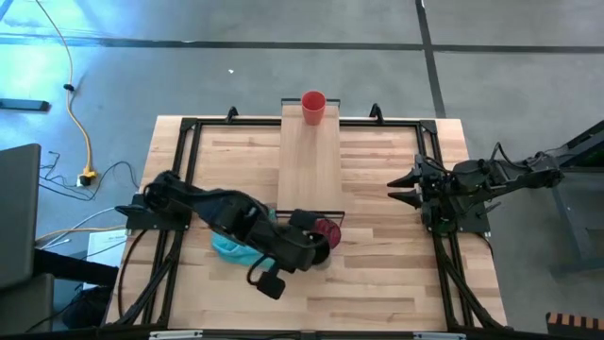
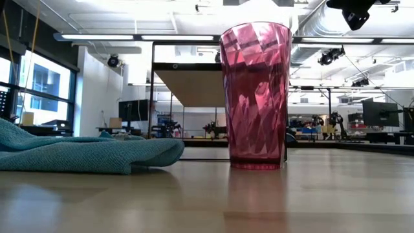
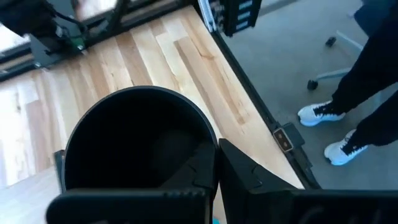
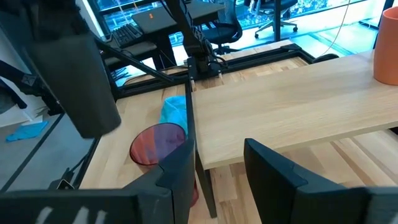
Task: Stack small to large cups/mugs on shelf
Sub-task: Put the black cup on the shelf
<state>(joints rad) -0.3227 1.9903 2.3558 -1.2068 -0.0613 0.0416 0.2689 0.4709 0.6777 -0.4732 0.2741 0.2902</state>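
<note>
The see-through pinkish-red cup (image 2: 254, 97) stands upright on its base on the tabletop, beside the shelf's black-framed near end (image 1: 316, 215). It also shows in the right wrist view (image 4: 158, 146). The small orange-red cup (image 1: 313, 106) stands on the far end of the pale shelf plank (image 1: 311, 161). My left gripper (image 3: 216, 146) hovers by the pinkish cup, shut on the black cup (image 3: 130, 143). In the high view that cup shows at the gripper's tip. My right gripper (image 4: 217, 165) waits open over the table's right side (image 1: 406, 184). My left gripper has the black cup by its rim wall (image 3: 210, 138), one finger (image 3: 193, 171) inside the hollow and the other finger (image 3: 249, 174) outside. The cup's mouth faces the wrist camera. No black cup stands on the table in the low view, so it is lifted clear.
A light blue cloth (image 2: 84, 152) lies crumpled on the table, left of the pinkish cup and under the left arm (image 1: 231, 247). A black frame (image 1: 189, 127) runs round the tabletop. A person's legs and white shoes (image 3: 323, 115) stand on the floor beyond the table edge.
</note>
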